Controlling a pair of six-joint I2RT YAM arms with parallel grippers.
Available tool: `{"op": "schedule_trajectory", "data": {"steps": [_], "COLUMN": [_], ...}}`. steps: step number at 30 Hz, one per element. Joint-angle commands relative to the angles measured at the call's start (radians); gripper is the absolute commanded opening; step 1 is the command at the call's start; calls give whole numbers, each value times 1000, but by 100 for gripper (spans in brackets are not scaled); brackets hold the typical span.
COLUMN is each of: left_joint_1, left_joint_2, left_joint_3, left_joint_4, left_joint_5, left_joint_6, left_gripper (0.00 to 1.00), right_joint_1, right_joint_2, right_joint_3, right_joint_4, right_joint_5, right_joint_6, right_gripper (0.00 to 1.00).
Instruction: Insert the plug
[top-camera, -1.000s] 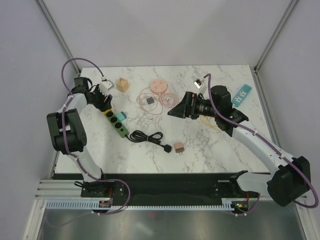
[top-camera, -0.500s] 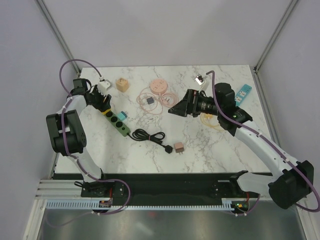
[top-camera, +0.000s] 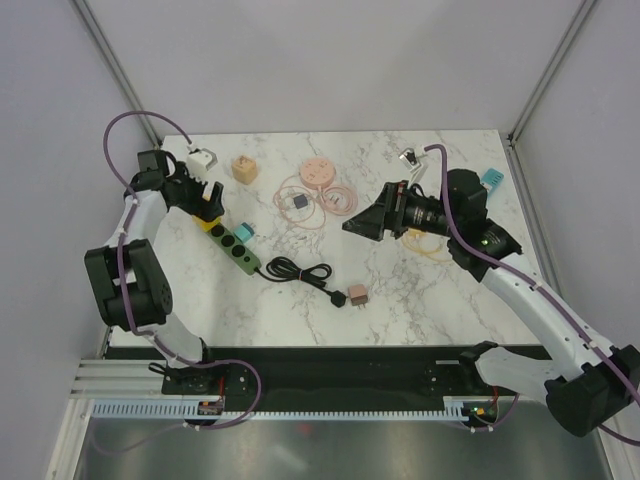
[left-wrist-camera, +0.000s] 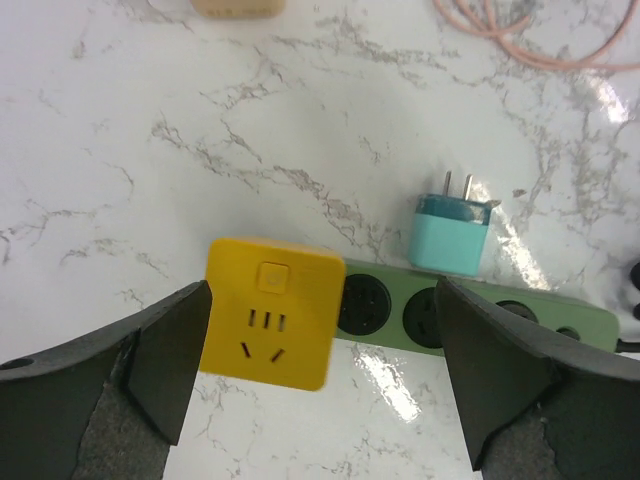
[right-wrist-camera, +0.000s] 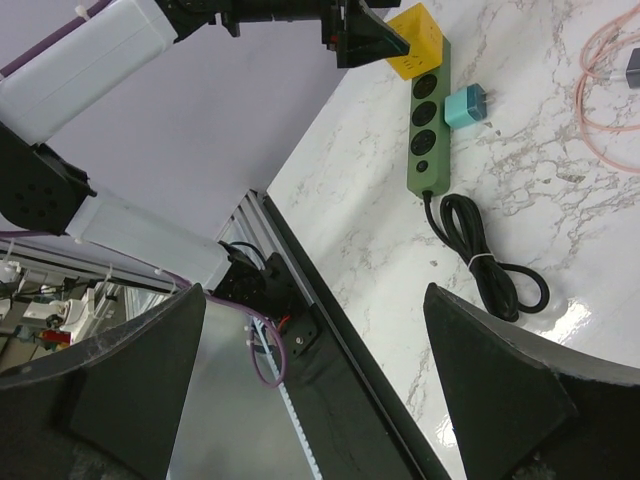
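Marble table (top-camera: 430, 290) carries a green power strip (left-wrist-camera: 520, 318), and the yellow adapter (left-wrist-camera: 270, 325) sits on its end socket, overhanging the strip's edges. The left gripper (left-wrist-camera: 322, 360) hangs over it with its fingers spread wide, one on each side of the adapter, and neither appears to touch it. The right gripper (top-camera: 362, 222) is also wide apart and empty, hovering mid-table well away. Whether the prongs are fully home is hidden. The risk, as I judge it, is that if the arm pulls away at a slant, a finger could catch the cube's corner and lever it out. It could also drag the strip and knock the teal plug (left-wrist-camera: 452, 240) lying against it.
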Motion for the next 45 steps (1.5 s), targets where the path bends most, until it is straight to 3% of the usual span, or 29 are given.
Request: {"op": "schedule_trajectory", "data": {"steps": [1,4,9,15,17,18,19,20,29,36,40,45], "left_joint_1": [-22,-24,-22,-8,-10,-10,-10,-10,-20,-22,-21,-21], "left_joint_2": [-117,-157,-133,-24,-19,-22,-24,-25,-45,-13,27,-73], "left_joint_3": [60,86,169,278,272,264,253,250,236,-26,-60,-32], "left_joint_4": [-2,7,9,-205,-223,-214,-211,-210,-179,16,17,16], "left_joint_5": [26,-4,-302,-207,-209,-225,-251,-297,-402,-477,-480,-522], "left_joint_6": [-117,-218,-555,-712,-755,-767,-776,-784,-836,-913,-931,-927], "left_gripper": [100,100,100,100,78,52,18,3,2,2,2,2], "right_joint_1": [0,0,0,0,0,0,2,0,0,0,2,2], "right_joint_2": [-42,-63,-83,-117,-135,-148,-154,-165,-165,-180,-191,-203], "right_joint_3": [31,31,32,15,0,-5,-9,-20,-23,-41,-41,-40], "right_joint_4": [-2,-16,-25,-29,-35,-35,-34,-35,-40,-39,-43,-65], "right_joint_5": [5,19,23,49,63,65,66,68,77,86,86,106], "right_joint_6": [-14,-12,9,25,29,32,35,40,39,42,40,32], "right_gripper": [98,98,98,98,98,98,98,98,98,98,98,98]}}
